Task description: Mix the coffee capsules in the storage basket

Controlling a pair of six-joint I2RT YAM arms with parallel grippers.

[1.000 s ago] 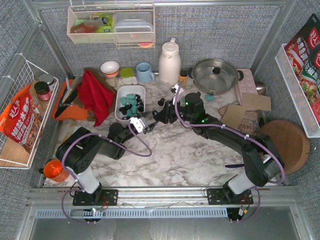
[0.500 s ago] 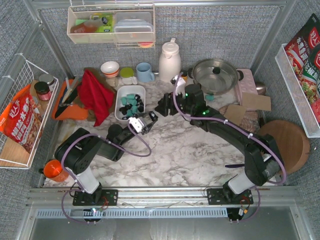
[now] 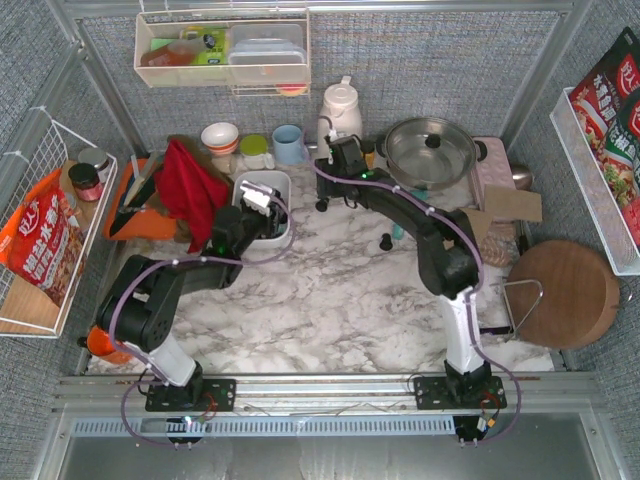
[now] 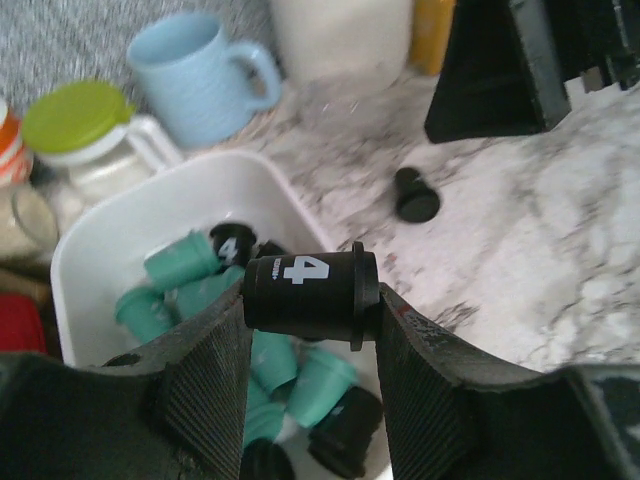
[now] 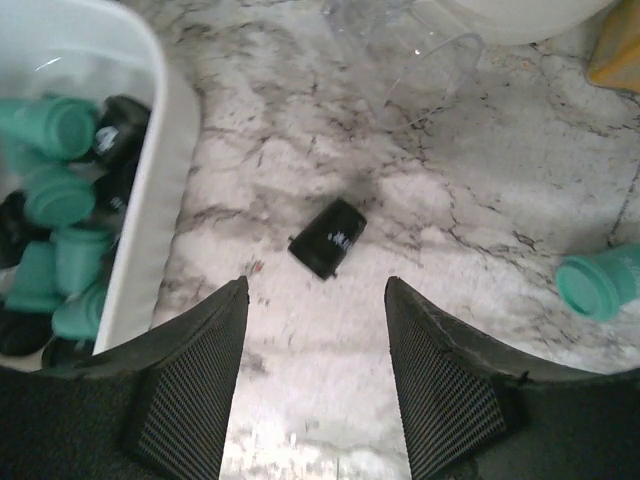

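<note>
The white storage basket stands at the back left of the marble top, with teal and black coffee capsules piled in it. My left gripper hovers over the basket, shut on a black capsule marked "4", held sideways. My right gripper is open just right of the basket, with nothing between its fingers. A black capsule lies on the marble just ahead of it. A teal capsule lies further right.
Behind the basket stand a blue mug, a green-lidded jar, a white thermos and a steel pot. A red cloth lies left of the basket. Another black capsule lies under the right arm.
My left gripper carried the black capsule from the table's middle back over the basket. My right arm swung back and left to the basket's right side, and its jaws opened wider.
</note>
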